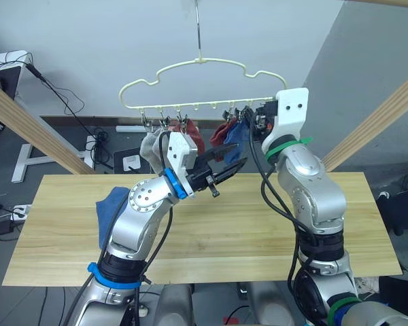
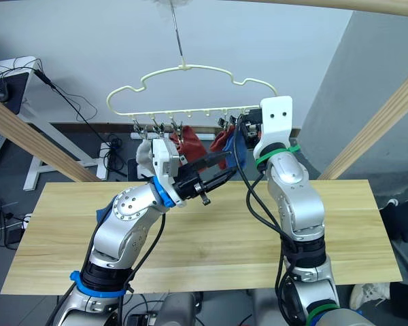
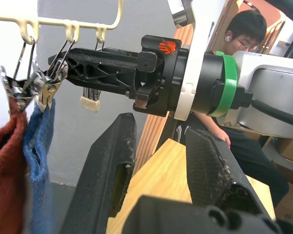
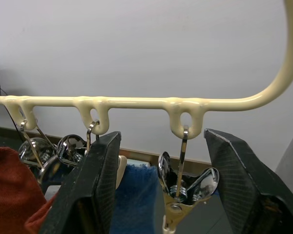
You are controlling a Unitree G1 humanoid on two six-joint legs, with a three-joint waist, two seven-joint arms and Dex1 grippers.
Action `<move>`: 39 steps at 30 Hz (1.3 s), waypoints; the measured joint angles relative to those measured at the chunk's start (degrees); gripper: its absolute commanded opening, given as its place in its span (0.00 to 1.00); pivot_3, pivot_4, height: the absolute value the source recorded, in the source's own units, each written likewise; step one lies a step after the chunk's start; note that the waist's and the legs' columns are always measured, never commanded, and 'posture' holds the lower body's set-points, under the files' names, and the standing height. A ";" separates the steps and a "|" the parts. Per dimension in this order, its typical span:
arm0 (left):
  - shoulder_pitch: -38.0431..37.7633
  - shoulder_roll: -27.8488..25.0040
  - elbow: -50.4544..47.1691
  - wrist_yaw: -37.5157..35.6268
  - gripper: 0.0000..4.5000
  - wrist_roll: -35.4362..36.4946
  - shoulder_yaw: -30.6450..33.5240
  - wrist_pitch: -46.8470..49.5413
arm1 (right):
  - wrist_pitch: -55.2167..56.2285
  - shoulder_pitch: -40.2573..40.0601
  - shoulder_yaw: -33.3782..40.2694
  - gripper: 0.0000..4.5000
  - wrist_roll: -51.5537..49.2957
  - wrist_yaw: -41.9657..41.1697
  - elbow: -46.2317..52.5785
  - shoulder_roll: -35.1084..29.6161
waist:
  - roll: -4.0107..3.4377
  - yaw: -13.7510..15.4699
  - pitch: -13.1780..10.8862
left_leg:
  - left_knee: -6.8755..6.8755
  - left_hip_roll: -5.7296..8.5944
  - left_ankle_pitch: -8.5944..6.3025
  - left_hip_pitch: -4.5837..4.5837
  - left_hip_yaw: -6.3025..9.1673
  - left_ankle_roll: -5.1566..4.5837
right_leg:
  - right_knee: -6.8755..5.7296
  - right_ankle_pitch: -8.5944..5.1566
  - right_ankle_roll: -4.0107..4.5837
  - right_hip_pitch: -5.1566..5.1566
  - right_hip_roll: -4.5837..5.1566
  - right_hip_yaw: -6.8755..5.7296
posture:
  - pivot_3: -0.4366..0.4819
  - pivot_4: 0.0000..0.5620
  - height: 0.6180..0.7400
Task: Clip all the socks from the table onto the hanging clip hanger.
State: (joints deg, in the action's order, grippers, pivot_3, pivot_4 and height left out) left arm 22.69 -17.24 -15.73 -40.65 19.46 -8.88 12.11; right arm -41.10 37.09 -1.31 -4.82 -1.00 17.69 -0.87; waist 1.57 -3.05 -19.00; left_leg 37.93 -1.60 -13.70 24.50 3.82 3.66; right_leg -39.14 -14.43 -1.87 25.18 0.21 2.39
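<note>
Item, lower frame: the table (image 1: 211, 231), light plank top spanning the width. One blue sock (image 1: 111, 207) lies on it at the left, partly behind my left arm.

Item, centre frame: my left gripper (image 1: 226, 161), raised above the table and aimed to the right; jaws parted, holding nothing.

Item, right of centre: my right gripper (image 4: 158, 190), lifted to the hanger's right end. Jaws wide apart, with one empty metal clip (image 4: 181, 186) hanging between the fingers (image 4: 90, 187), untouched as far as I can see.

Item, upper centre: the clip hanger (image 1: 198, 66), pale yellow cloud outline, suspended on a thin hook. Clipped along its lower bar: a light grey sock (image 1: 149, 147) at the left, a rust-red sock (image 1: 192, 135) just beside it, then a second rust-red sock (image 1: 222, 132) and a blue sock (image 1: 235, 136) together near my right gripper.

Item, background: a seated person (image 3: 244, 58), seen in the left wrist view beyond my right arm.
</note>
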 measured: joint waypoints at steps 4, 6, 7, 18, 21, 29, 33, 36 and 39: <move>0.00 0.00 0.00 0.02 0.43 0.01 0.00 0.02 | 0.34 0.14 0.01 0.63 -0.44 -0.01 -0.55 0.52 | 0.00 0.00 0.00 | 0.00 -0.01 0.00 0.00 0.01 0.00 | -0.01 0.00 0.00 0.00 0.00 -0.01 | 0.46 0.50 1.00; 0.00 0.00 0.00 0.03 0.43 0.01 0.00 0.02 | 0.34 0.14 0.03 0.63 -0.48 0.09 -0.55 0.74 | 0.00 0.00 0.00 | 0.00 -0.01 0.00 0.00 0.01 0.00 | -0.01 0.00 0.00 0.00 0.00 0.00 | 0.46 0.50 1.00; 0.00 0.00 0.00 0.03 0.43 0.00 0.00 0.02 | 0.34 0.14 0.04 0.63 -0.48 0.18 -0.55 0.83 | 0.00 0.00 0.00 | 0.00 0.00 0.00 0.00 0.00 0.00 | 0.00 0.00 0.00 0.00 0.00 0.00 | 0.46 0.50 1.00; 0.00 0.01 0.00 0.02 0.43 -0.01 0.00 0.01 | -0.58 0.15 1.83 0.63 -0.60 4.48 -0.53 3.36 | 0.00 0.01 0.00 | 0.00 -0.01 0.00 0.00 0.00 0.00 | -0.01 0.00 0.01 0.00 0.00 0.00 | 0.46 0.51 1.00; 0.00 0.01 0.01 0.03 0.43 -0.03 0.00 0.01 | -0.41 0.15 2.71 0.63 -0.92 5.40 -0.53 4.37 | 0.00 0.00 0.00 | 0.00 -0.01 0.00 0.00 0.00 0.00 | -0.01 0.00 0.01 0.01 0.00 0.00 | 0.46 0.51 1.00; 0.09 0.01 0.02 0.02 0.43 -0.21 0.00 0.00 | -0.52 1.82 5.97 0.63 -1.56 7.28 -0.55 6.43 | -0.01 0.00 0.00 | 0.00 -0.01 0.00 0.00 0.00 0.00 | -0.02 0.01 0.01 0.01 0.00 -0.01 | 0.46 0.51 1.00; 0.10 0.01 0.02 0.00 0.43 -0.29 0.00 -0.02 | -1.38 1.93 6.81 0.63 -3.02 7.37 -0.55 7.55 | -0.01 0.00 0.00 | -0.01 -0.01 0.00 0.00 0.00 0.00 | -0.02 0.01 0.01 0.01 0.00 -0.01 | 0.46 0.51 1.00; 0.13 0.04 0.05 0.00 0.43 -0.33 0.00 -0.03 | -2.52 1.96 6.69 0.63 -3.44 7.37 -0.54 8.25 | -0.01 0.00 0.00 | -0.01 -0.01 0.00 0.00 0.00 0.00 | -0.02 0.01 0.02 0.01 0.00 -0.01 | 0.46 0.50 1.00; 0.13 0.04 0.07 0.00 0.43 -0.36 0.00 -0.04 | -3.25 1.97 6.64 0.63 -3.59 7.35 -0.52 8.29 | -0.01 0.00 0.00 | 0.00 0.00 0.00 0.00 0.00 0.00 | -0.02 0.01 0.02 0.01 0.00 0.00 | 0.46 0.50 1.00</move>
State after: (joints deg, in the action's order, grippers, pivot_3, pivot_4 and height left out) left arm 22.82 -17.20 -15.66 -40.65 19.11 -8.89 12.06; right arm -44.35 39.06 5.33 -8.41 6.35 17.17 7.42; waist 1.56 -3.04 -19.00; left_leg 37.92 -1.60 -13.70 24.51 3.82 3.66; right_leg -39.16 -14.42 -1.85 25.19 0.21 2.39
